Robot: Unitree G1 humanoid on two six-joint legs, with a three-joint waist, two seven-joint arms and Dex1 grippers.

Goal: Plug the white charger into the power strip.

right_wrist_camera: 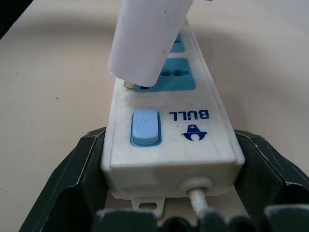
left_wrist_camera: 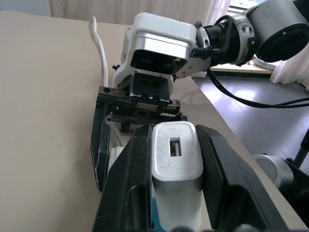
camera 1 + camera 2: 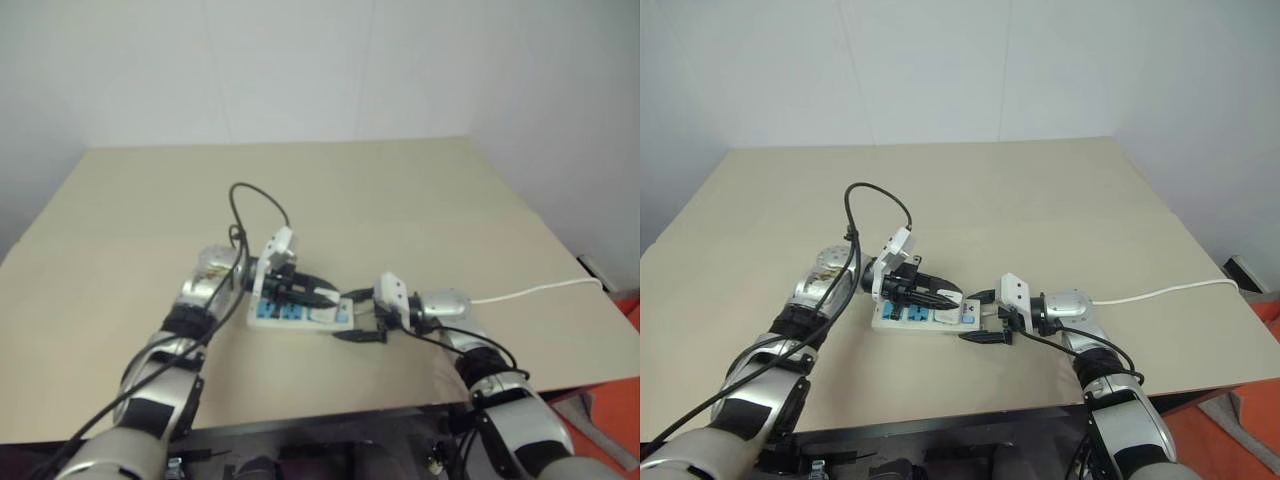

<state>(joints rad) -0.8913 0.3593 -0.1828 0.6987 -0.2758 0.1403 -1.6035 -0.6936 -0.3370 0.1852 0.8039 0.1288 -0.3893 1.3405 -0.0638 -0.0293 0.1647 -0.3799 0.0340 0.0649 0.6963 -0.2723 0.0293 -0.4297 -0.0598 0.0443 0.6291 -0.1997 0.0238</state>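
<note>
The left gripper is clenched on the white charger, prongs at a blue socket near the picture's centre. The right gripper clamps the switch end of the power strip – flat on the table.

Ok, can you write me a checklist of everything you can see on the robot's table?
Surface: tan table, bare apart from the job's things.
Job's things: power strip flat on the table; white charger tilted over the blue socket next to the switch, prongs at the holes, not pushed in.
Clutter: nothing seen.
Grippers: left gripper shut on the white charger; right gripper has a finger on each side of the strip's switch end.
Cables: thin white cord runs off the table's right edge.
Surroundings: plain white wall.
</note>
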